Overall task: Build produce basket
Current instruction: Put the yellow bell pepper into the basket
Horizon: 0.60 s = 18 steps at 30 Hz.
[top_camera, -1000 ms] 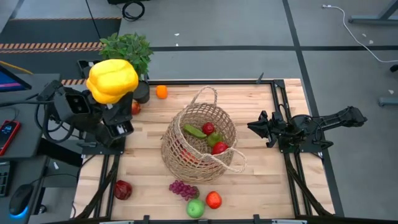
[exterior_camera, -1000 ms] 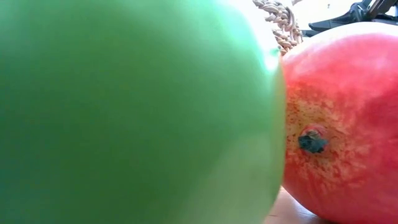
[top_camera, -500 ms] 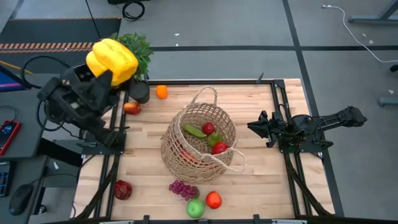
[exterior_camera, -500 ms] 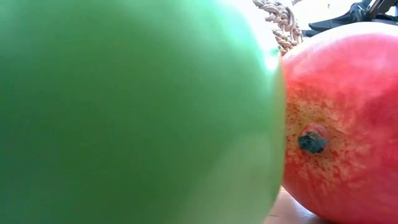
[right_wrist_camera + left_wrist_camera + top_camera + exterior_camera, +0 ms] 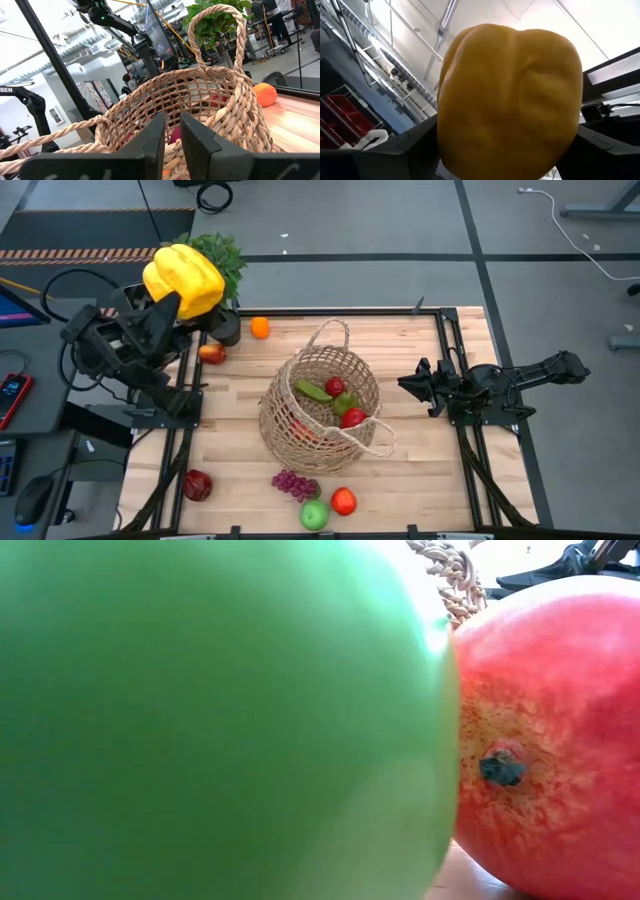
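Note:
My left gripper [image 5: 176,298] is raised over the table's far left corner and shut on a big yellow pepper [image 5: 183,277], which fills the left wrist view [image 5: 510,95]. The tan wicker basket [image 5: 320,408] lies tilted mid-table on its side wall, holding a cucumber [image 5: 312,390], a green pepper [image 5: 345,402] and red fruits [image 5: 352,418]. My right gripper [image 5: 405,383] rests slightly open to the right of the basket, pointing at it [image 5: 200,100]. Loose produce lies around the basket. My left gripper pinches the yellow pepper between its two fingers, one on each of two opposite side walls [image 5: 445,135]. The fingers [image 5: 412,145] slant upward, so the pepper sits above them. It is lifted clear, high over the table.
An orange [image 5: 260,327] and a red-yellow fruit [image 5: 211,353] lie at the far left beside a potted plant [image 5: 210,258]. Along the near edge lie a dark red apple [image 5: 197,484], grapes [image 5: 295,483], a green apple [image 5: 314,515] and a red fruit [image 5: 344,501]; the last two fill the low view.
My left gripper has rolled about its own axis, turning the yellow pepper with it; the pepper now shows a little nearer the far edge. It stays held and clear of the table.

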Each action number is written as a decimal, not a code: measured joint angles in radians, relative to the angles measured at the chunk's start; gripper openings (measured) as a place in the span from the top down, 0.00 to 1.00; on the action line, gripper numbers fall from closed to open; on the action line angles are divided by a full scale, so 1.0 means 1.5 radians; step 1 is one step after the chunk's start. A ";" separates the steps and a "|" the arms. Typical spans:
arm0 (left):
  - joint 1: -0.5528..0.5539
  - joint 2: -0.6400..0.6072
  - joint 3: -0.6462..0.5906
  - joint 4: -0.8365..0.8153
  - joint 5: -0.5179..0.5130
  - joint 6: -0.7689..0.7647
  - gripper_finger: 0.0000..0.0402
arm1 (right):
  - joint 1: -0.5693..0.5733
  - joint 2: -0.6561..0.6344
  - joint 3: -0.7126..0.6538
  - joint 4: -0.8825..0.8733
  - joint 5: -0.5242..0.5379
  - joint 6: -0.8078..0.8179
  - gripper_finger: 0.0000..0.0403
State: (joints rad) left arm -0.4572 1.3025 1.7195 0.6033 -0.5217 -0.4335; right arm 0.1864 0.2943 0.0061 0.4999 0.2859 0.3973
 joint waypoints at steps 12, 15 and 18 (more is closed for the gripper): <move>0.014 0.000 0.000 -0.028 -0.012 0.071 0.21 | 0.000 0.000 0.000 0.000 0.000 0.000 0.84; 0.023 0.000 0.000 -0.045 -0.014 0.120 0.21 | 0.000 0.000 0.000 0.000 0.000 0.000 0.84; 0.034 0.000 0.000 -0.070 -0.014 0.174 0.21 | 0.000 0.000 0.000 0.000 0.000 0.000 0.84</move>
State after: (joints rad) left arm -0.4066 1.3025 1.7195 0.4979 -0.5425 -0.1718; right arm 0.1865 0.2943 0.0059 0.4999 0.2859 0.3973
